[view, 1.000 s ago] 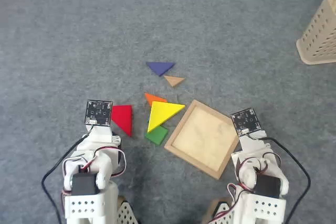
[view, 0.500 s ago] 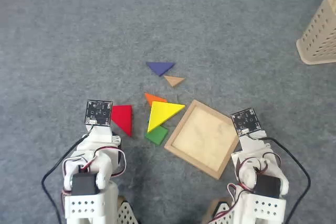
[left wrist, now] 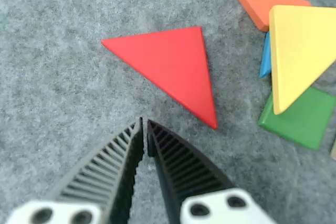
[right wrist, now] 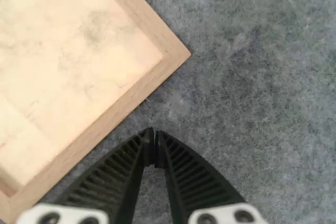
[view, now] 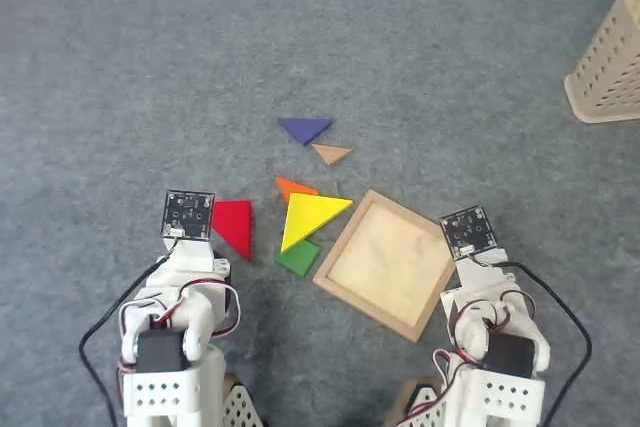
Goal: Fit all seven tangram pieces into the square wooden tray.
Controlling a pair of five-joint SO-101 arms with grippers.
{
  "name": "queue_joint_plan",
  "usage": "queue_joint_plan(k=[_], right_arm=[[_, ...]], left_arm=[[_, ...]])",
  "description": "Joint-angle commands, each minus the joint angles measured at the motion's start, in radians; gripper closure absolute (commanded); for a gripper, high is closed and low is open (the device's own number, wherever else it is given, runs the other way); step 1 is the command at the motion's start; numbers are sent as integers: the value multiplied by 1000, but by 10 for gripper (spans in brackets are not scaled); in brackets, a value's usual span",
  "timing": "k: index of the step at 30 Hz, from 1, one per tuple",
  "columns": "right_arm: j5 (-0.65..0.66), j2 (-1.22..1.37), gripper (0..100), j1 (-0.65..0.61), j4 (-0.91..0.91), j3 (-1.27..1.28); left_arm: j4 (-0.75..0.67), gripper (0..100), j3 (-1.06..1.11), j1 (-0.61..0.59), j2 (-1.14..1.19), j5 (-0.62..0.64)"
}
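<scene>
Both arms folded back at near edge of grey felt-covered desk (view: 120,97), wrists pitched down.
Left gripper (left wrist: 144,124): fingers together, empty, tip just beside flat red triangle piece (left wrist: 170,72), not touching.
Right gripper (right wrist: 154,135): fingers together, empty, over felt just beside rim of square wooden tray (view: 388,263).
Large yellow triangle piece (view: 308,217) lies outside tray, near its rim, overlapping green square piece (view: 298,257).

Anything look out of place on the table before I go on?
Yes: the yellow triangle lies stacked on other pieces instead of flat on the carpet, overlapping the green piece and covering most of a light blue piece. The wooden tray sits turned diagonally and holds nothing.
</scene>
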Motion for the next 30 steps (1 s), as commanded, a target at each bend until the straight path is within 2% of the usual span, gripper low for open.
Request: queue_joint_plan(k=[1,18,24,28,30], right_arm=[[11,-22,992,-2,7,15],[17,-24,992,-2,-4,15],[15,-24,992,1,-252,-2],[6,-16,992,1,-300,-64],[-44,-15,992,-1,-300,-107]], left_arm=[[3,989,-5,-3,-6,6],[3,989,-5,-3,-6,6],[3,989,-5,-3,-6,6],[3,989,-5,-3,-6,6],[3,989,-5,-3,-6,6]])
